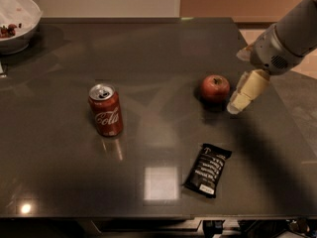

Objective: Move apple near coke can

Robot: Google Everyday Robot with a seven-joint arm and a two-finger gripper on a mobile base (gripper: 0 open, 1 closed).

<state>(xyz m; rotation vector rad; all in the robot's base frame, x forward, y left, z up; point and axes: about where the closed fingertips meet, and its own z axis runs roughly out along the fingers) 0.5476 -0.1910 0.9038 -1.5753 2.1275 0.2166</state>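
Note:
The red apple (215, 88) sits on the dark table (158, 48), right of centre. The red coke can (105, 110) stands upright to the left of centre, well apart from the apple. My gripper (238, 99) hangs from the grey arm (287, 33) at the right. It is low over the table, just to the right of the apple and very close to it. It holds nothing that I can see.
A flat black snack wrapper (208, 169) lies near the front edge, below the apple. A white bowl (15, 21) with some food stands at the back left corner. The table's right edge runs just beyond the gripper.

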